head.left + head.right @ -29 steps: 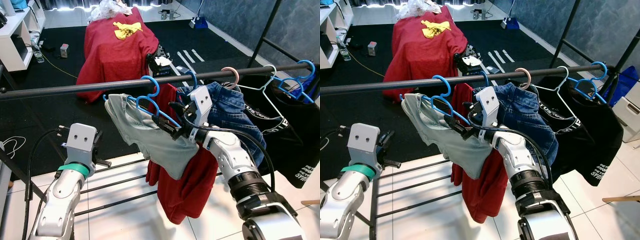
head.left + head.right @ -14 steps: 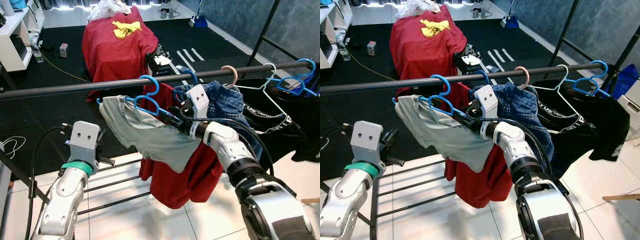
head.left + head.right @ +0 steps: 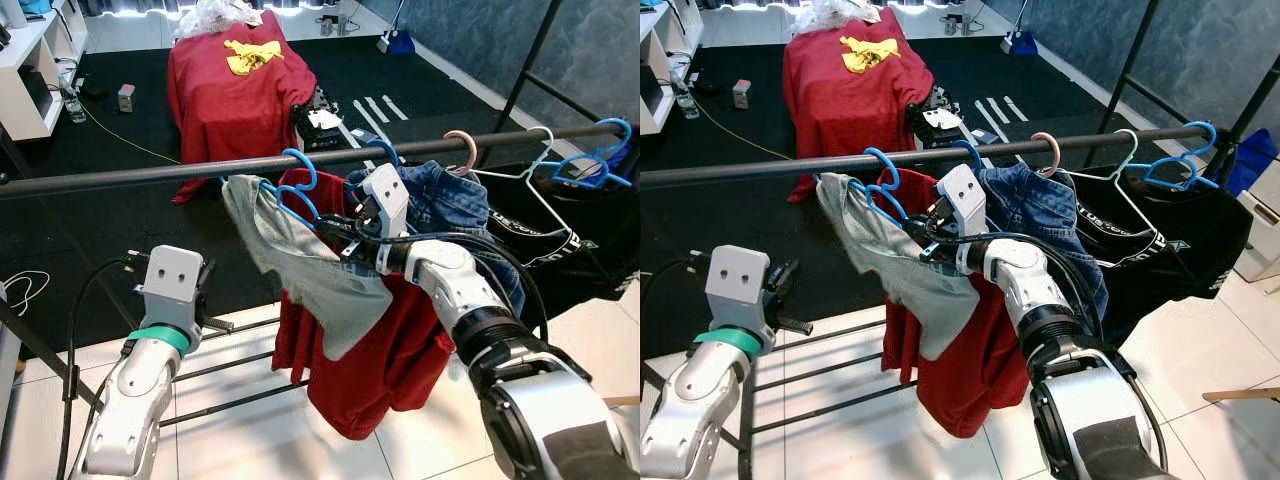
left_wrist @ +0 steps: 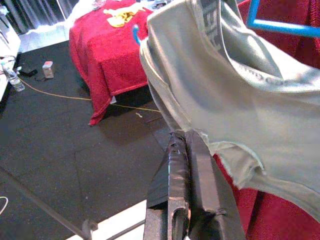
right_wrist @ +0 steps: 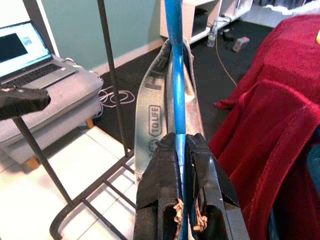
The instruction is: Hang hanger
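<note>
A blue hanger (image 3: 298, 190) carries a grey T-shirt (image 3: 305, 270), and its hook (image 3: 880, 160) sits over the black rail (image 3: 140, 176). My right gripper (image 3: 333, 233) is just below the rail, shut on the hanger's blue bar (image 5: 174, 90), with both fingers (image 5: 162, 165) clamped against it. The shirt hangs steeply to the left of and below that gripper. My left gripper (image 4: 186, 150) is held lower, to the left of the shirt, shut with nothing between its fingers. The left arm (image 3: 165, 300) stands left of the shirt.
Along the rail to the right hang a red garment (image 3: 385, 350), jeans (image 3: 450, 205) and a black shirt (image 3: 565, 250) on more hangers. The rack's lower bars (image 3: 230, 362) cross the white floor. Behind stands a red-draped piece of furniture (image 3: 235, 85), with a white shelf (image 3: 30, 70) far left.
The hanger and grey shirt have swung to the right, and the shirt now hangs more steeply against the red garment. My right gripper has closed on the hanger. The left arm has barely moved.
</note>
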`<state>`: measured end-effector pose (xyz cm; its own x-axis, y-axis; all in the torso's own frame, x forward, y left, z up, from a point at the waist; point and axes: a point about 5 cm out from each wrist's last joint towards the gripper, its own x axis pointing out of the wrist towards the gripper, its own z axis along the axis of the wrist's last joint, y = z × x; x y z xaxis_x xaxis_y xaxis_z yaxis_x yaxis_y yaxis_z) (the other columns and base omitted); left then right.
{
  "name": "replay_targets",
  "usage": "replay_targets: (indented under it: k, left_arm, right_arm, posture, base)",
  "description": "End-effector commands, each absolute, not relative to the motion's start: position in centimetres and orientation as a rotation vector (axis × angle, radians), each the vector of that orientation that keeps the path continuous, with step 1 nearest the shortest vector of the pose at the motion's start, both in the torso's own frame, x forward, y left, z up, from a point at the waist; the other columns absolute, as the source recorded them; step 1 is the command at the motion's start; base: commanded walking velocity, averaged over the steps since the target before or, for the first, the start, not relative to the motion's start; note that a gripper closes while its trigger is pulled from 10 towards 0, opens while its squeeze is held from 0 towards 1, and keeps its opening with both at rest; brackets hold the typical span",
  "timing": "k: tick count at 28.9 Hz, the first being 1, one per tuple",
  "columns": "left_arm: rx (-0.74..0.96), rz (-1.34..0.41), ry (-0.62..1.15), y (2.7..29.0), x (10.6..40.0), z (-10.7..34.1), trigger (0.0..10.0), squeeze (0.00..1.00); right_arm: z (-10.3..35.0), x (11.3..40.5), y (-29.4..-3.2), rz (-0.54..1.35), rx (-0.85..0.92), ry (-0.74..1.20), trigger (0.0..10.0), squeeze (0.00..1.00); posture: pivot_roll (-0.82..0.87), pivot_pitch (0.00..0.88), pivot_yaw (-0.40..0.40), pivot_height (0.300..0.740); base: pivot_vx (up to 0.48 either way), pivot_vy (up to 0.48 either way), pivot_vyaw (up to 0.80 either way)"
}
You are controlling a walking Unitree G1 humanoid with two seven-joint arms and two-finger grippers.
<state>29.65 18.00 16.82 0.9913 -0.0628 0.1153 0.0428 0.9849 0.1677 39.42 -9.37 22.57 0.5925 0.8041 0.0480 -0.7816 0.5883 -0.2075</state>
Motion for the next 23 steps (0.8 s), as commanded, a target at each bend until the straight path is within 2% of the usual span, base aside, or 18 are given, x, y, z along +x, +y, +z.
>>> replay_targets:
  k: [1, 2, 3, 7, 12, 14, 19, 23]
  left_arm:
    - [0.169, -0.059, -0.103, 17.8, 29.7, 16.4, 10.0, 0.0]
    - [0.169, -0.059, -0.103, 17.8, 29.7, 16.4, 10.0, 0.0]
    - [0.171, -0.064, -0.105, 17.9, 29.7, 16.5, 10.0, 0.0]
    - [0.182, -0.08, -0.11, 18.3, 29.8, 16.9, 10.0, 0.0]
    - [0.191, -0.113, -0.113, 18.4, 29.8, 17.2, 10.0, 0.0]
    - [0.195, -0.174, -0.116, 18.2, 29.8, 17.8, 10.0, 0.0]
    - [0.185, -0.247, -0.12, 17.7, 29.6, 18.3, 10.0, 0.0]
    - [0.09, -0.274, -0.136, 17.5, 29.1, 19.2, 10.0, 0.0]
  right_arm:
    - [24.8, 39.3, -9.3, 0.936, -0.164, -0.251, 0.0, 0.0]
    - [24.8, 39.3, -9.3, 0.936, -0.164, -0.251, 0.0, 0.0]
    - [25.3, 39.0, -9.4, 0.932, -0.156, -0.283, 10.0, 0.0]
    - [25.9, 36.9, -9.9, 0.946, -0.117, -0.376, 10.0, 0.0]
    - [25.7, 35.2, -10.2, 0.959, -0.101, -0.403, 10.0, 0.0]
    - [24.6, 33.5, -10.7, 0.962, -0.113, -0.391, 10.0, 0.0]
    - [23.1, 32.0, -11.3, 0.946, -0.123, -0.348, 10.0, 0.0]
    - [21.1, 30.2, -12.0, 0.902, -0.109, -0.276, 10.0, 0.0]
  posture:
    - [0.0, 0.106, 0.01, 0.74]
    - [0.0, 0.106, 0.01, 0.74]
    - [0.0, 0.108, 0.011, 0.74]
    - [-0.02, 0.117, 0.021, 0.74]
    - [-0.03, 0.122, 0.027, 0.74]
    - [-0.04, 0.127, 0.033, 0.74]
    - [-0.05, 0.129, 0.039, 0.74]
    - [-0.06, 0.137, 0.052, 0.74]
  base:
    - [0.0, 0.0, 0.0]
    - [0.0, 0.0, 0.0]
    - [0.0, 0.0, 0.0]
    - [0.0, 0.0, 0.0]
    - [0.0, 0.0, 0.0]
    - [0.0, 0.0, 0.0]
    - [0.0, 0.0, 0.0]
    - [0.0, 0.0, 0.0]
